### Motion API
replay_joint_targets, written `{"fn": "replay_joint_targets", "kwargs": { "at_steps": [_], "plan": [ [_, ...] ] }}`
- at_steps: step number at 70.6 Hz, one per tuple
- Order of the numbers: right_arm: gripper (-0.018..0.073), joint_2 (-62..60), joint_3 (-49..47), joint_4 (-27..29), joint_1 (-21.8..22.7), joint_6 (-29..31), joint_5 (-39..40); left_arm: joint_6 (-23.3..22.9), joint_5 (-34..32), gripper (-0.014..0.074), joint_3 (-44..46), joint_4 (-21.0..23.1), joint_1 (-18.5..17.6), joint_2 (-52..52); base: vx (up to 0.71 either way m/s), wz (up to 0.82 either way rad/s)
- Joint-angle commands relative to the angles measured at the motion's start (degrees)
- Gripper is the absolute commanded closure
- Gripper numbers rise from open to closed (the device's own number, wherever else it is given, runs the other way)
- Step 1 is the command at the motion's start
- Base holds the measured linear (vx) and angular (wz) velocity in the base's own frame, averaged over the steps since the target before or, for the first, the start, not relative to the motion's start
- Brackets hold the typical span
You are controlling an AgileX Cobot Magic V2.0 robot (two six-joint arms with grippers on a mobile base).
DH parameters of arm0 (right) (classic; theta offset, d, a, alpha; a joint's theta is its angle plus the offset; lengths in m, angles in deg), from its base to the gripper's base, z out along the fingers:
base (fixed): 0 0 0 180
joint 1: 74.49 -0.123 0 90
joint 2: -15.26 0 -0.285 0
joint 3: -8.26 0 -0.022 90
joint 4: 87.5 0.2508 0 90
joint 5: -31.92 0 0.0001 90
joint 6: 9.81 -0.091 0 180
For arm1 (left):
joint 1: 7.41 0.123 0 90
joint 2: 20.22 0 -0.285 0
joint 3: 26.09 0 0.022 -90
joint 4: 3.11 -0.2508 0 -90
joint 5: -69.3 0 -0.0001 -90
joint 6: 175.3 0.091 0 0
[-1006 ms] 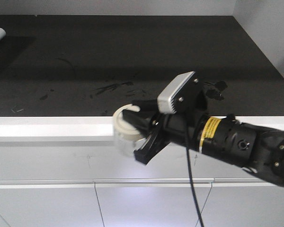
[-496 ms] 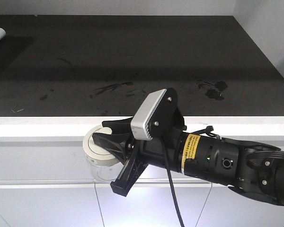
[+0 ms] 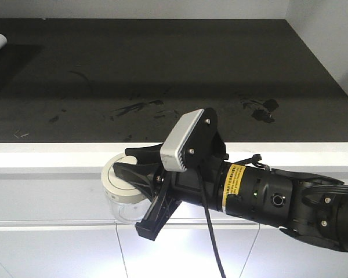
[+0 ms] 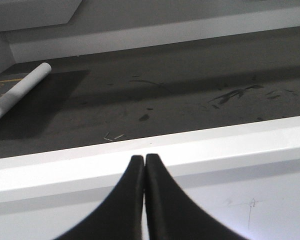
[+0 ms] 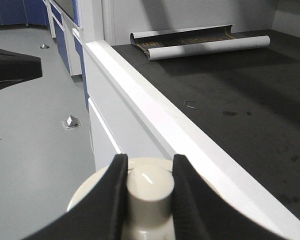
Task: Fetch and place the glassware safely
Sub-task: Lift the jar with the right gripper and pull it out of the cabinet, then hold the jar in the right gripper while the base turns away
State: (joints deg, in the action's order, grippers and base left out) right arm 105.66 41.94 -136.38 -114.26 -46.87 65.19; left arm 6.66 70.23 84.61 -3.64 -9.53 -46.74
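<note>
The glassware (image 3: pixel 124 200) is a small squat clear jar with a round cream-white lid. It hangs in the air in front of the counter's white front edge (image 3: pixel 58 156), lid tipped toward the camera. My right gripper (image 3: pixel 140 174) is shut on the lid's central knob (image 5: pixel 149 186), one black finger on each side. In the left wrist view my left gripper (image 4: pixel 144 159) is shut with nothing in it, its tips level with the counter's white edge (image 4: pixel 240 145). The jar's glass body is hidden in the right wrist view.
A dark, scuffed countertop (image 3: pixel 162 75) lies behind the white edge. A white cylinder (image 4: pixel 15 97) rests at its far left. White cabinet fronts (image 3: pixel 58 249) sit below the edge. The right wrist view shows grey floor (image 5: pixel 30 125) beside the cabinets.
Earlier the jar was further right, at the counter's edge. The right arm carried it left. Over the last half second nothing has moved.
</note>
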Motion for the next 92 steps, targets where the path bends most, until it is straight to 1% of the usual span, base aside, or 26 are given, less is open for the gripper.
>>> {"fn": "replay_joint_targets", "kwargs": {
  "at_steps": [1,66,92],
  "plan": [
    [0.0563,-2.4,-1.8,2.0,0.0,0.1,4.9,-0.1,-4.5,0.0603,1.5,0.5,0.1,-0.4,0.0,0.0],
    [0.0563,-2.4,-1.8,2.0,0.1,0.1,4.9,-0.1,-4.5,0.0603,1.5,0.5,0.1,-0.4,0.0,0.01],
    [0.0563,-2.4,-1.8,2.0,0.1,0.1,4.8,-0.1,-4.5,0.0603,1.5,0.5,0.1,-0.4,-0.04,0.18]
  ]
}}
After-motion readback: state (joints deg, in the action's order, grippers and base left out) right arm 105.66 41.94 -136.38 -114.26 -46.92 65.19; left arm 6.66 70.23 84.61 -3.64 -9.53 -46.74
